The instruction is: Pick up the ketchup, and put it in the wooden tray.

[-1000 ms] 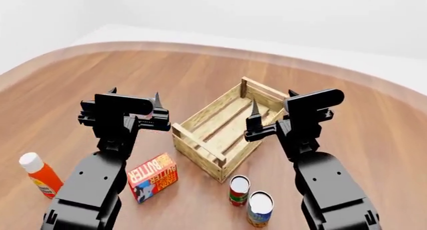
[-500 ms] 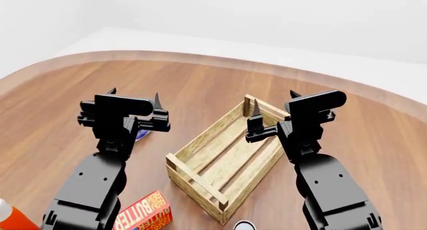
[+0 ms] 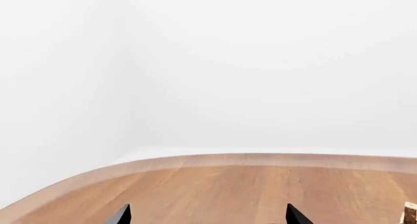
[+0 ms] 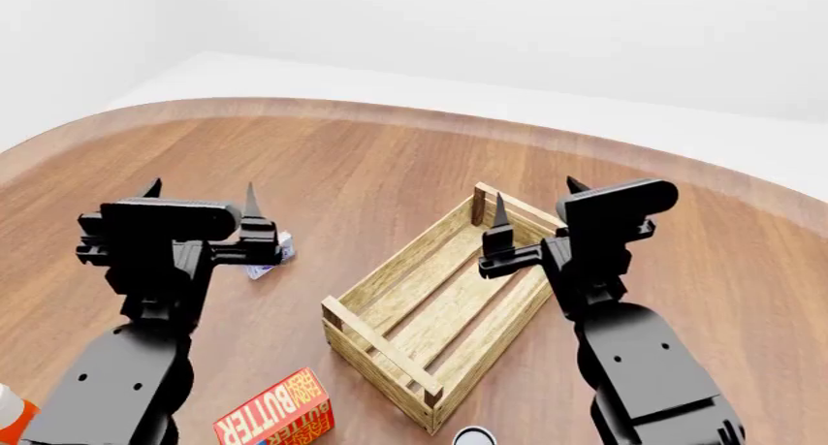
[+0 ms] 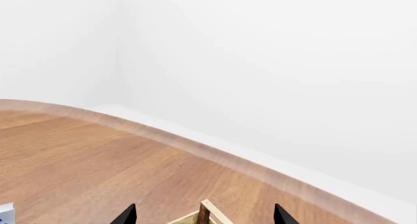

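Only the white cap and a sliver of the red-orange ketchup (image 4: 10, 412) show at the head view's lower left corner, standing on the table. The wooden tray (image 4: 392, 263), a light slatted crate, lies in the middle with nothing in it. My left gripper (image 4: 201, 193) hovers open and holding nothing, left of the tray and well beyond the ketchup. My right gripper (image 4: 533, 195) is open above the tray's far right corner. The left wrist view shows its gripper (image 3: 207, 214) over bare wood. In the right wrist view a tray corner post (image 5: 204, 212) stands between the spread fingers of that gripper (image 5: 204, 215).
A red-orange butter box (image 4: 273, 421) lies near the front, left of the tray. A small blue-white packet (image 4: 270, 252) sits by my left gripper. A can's white top (image 4: 472, 435) peeks at the bottom edge. The round table's rim (image 4: 388, 117) curves behind.
My left arm has swung to the left, uncovering the small blue-white packet. Before that the view had risen, sliding the ketchup, box and cans toward the bottom edge. The right arm barely moved.
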